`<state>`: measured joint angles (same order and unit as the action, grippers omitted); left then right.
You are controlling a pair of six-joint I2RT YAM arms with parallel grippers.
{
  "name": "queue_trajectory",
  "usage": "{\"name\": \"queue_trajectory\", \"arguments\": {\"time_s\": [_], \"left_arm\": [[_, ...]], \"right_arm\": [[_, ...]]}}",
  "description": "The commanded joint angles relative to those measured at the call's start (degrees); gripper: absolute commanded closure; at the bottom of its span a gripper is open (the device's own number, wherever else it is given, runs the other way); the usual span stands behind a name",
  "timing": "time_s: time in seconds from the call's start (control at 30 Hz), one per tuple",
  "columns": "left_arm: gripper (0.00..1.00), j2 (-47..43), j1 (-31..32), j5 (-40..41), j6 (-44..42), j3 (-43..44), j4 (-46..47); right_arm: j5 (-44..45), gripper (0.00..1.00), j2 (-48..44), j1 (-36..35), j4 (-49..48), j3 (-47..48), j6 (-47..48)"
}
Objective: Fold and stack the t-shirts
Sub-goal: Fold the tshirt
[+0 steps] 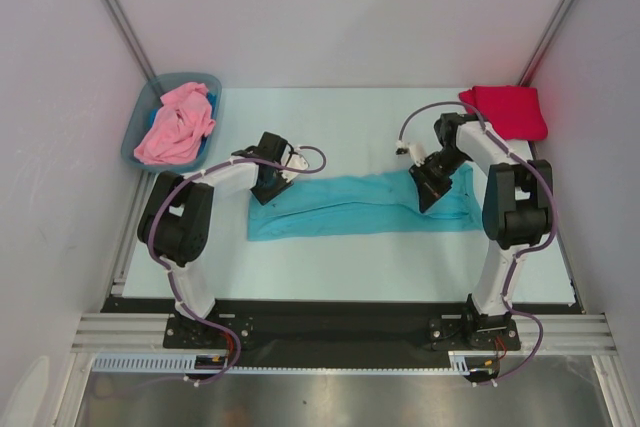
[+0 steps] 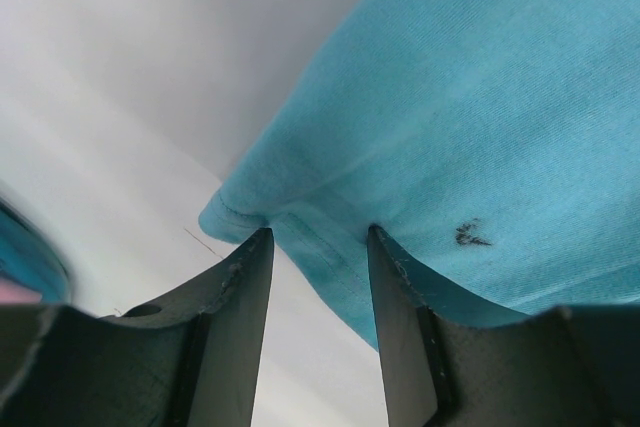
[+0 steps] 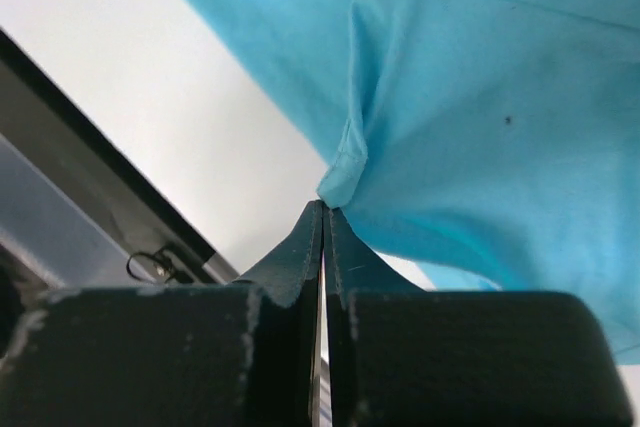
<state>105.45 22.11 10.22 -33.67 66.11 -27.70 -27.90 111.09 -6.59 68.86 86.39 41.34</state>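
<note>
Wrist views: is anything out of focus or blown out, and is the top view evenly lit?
Left wrist: the teal shirt shows a sharp weave, the dark fingers nearest the lens are soft, and the background is a pale wash. Right wrist: the shut fingers blur toward their bases, while the hem at their tips is fairly crisp. Top: even light, faint shadows, no glare on the table.

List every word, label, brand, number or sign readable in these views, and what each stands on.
None: no readable text in any view.
The teal t-shirt is plain; the dark mark on it is a smudge, not lettering.
The red t-shirt, pink t-shirt and bin show no print.
</note>
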Motion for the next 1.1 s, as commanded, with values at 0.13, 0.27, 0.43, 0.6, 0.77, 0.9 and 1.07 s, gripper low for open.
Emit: {"name": "queue_trajectory", "arguments": {"time_s": [0.13, 0.27, 0.43, 0.6, 0.77, 0.9, 1.07], "left_arm": [[0.51, 2.66, -0.14, -0.46, -0.61, 0.51, 0.9], [0.52, 2.57, -0.14, -0.11, -0.87, 0.34, 0.9], [0.52, 2.31, -0.14, 0.33, -1.48, 0.25, 1.16], [0.52, 2.48, -0.14, 0.33, -1.49, 0.34, 1.25], [0.52, 2.48, -0.14, 0.24, -1.22, -0.01, 1.86], [0.53, 2.39, -0.14, 0.59, -0.96, -0.45, 2.39], [0.53, 1.52, -0.14, 1.38, -1.75, -0.37, 2.57]], "right_arm": [[0.74, 1.0, -2.02, -0.79, 7.95, -0.7, 6.21], [0.92, 0.96, -1.31, -1.49, 9.0, -0.96, 6.91], [2.32, 0.59, -0.78, -1.85, 8.58, -2.45, 7.44], [3.64, 0.59, -1.4, -0.71, 6.64, -1.84, 5.95], [9.16, 0.63, -1.4, 3.95, -7.37, 0.97, -5.44], [15.32, 1.0, 0.44, 5.88, -15.67, 3.34, -11.45], [17.44, 1.0, 2.81, 5.89, -19.46, 6.15, -12.25]]}}
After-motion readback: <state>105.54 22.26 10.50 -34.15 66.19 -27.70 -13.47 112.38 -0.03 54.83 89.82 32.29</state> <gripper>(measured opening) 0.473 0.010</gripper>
